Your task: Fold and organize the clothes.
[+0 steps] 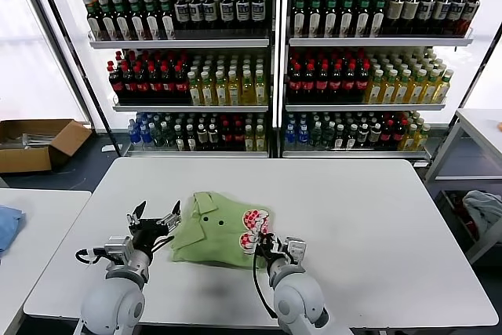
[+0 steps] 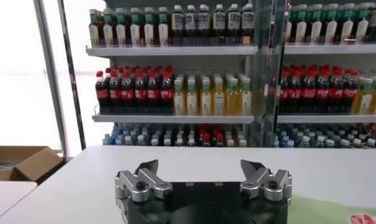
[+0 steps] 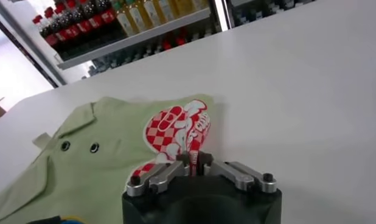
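The clothes are one light green polo shirt (image 1: 212,233) lying partly folded on the white table (image 1: 376,225), with its collar toward the left and its red-and-white graphic (image 1: 252,225) on the right side. My right gripper (image 1: 260,243) is at the shirt's near right edge. In the right wrist view this gripper (image 3: 194,159) is closing on a fold of the shirt (image 3: 97,170) just below the graphic (image 3: 176,128). My left gripper (image 1: 157,214) hovers just left of the shirt, open and holding nothing. The left wrist view shows its jaws (image 2: 200,165) wide apart, with the shirt (image 2: 334,213) off to one side.
Shelves of bottles (image 1: 267,60) stand behind the table. A cardboard box (image 1: 35,143) sits on the floor at the far left. A blue cloth (image 1: 6,225) lies on a second table to the left. At the right are a side table (image 1: 482,123) and a pale cloth (image 1: 482,209).
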